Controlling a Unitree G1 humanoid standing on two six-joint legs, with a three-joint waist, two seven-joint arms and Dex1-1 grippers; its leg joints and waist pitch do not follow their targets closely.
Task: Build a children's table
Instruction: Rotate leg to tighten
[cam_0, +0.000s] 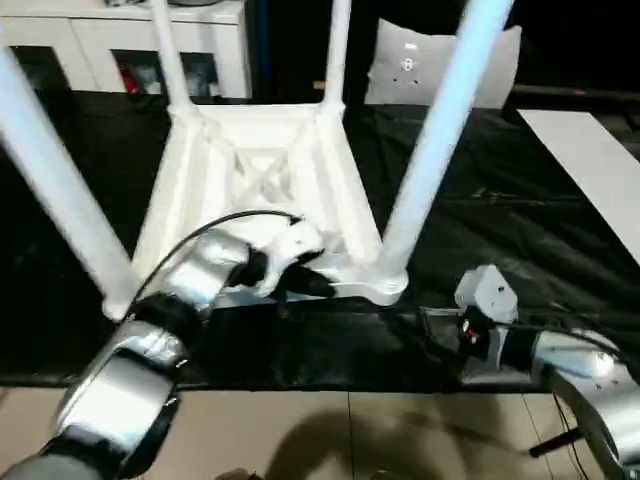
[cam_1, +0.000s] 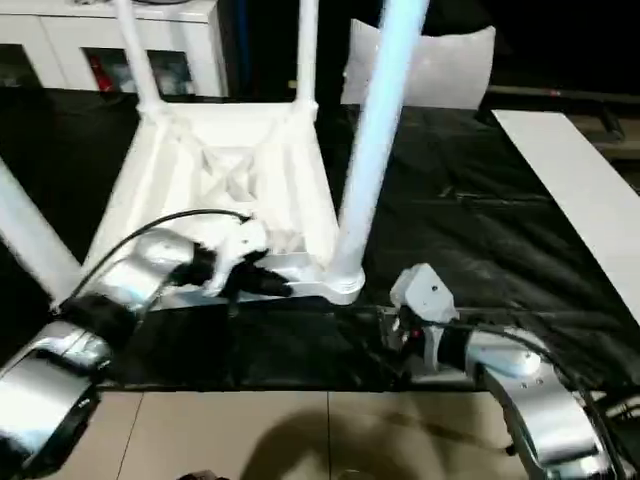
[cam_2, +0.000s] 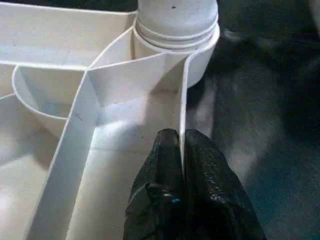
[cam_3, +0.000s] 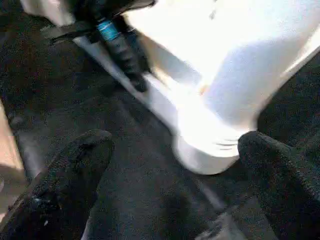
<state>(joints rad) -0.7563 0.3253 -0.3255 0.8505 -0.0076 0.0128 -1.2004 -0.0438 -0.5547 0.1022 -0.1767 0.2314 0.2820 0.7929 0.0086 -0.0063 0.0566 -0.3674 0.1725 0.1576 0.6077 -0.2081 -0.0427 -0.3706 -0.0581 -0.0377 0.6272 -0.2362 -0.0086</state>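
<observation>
Left wrist view, left gripper (cam_2: 181, 145) pinched onto the thin near rim of the upside-down white plastic children's table (cam_0: 262, 170), just beside its corner socket, table on the black-sheeted workbench (cam_0: 500, 240), right gripper (cam_3: 175, 150) spread wide, facing that corner, not touching

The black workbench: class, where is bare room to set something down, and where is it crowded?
Free: the black sheet between the upturned table and the white board on the right. Crowded: the near edge, where the left claw pinches the table's rim and the open right claw faces the near corner leg.
</observation>
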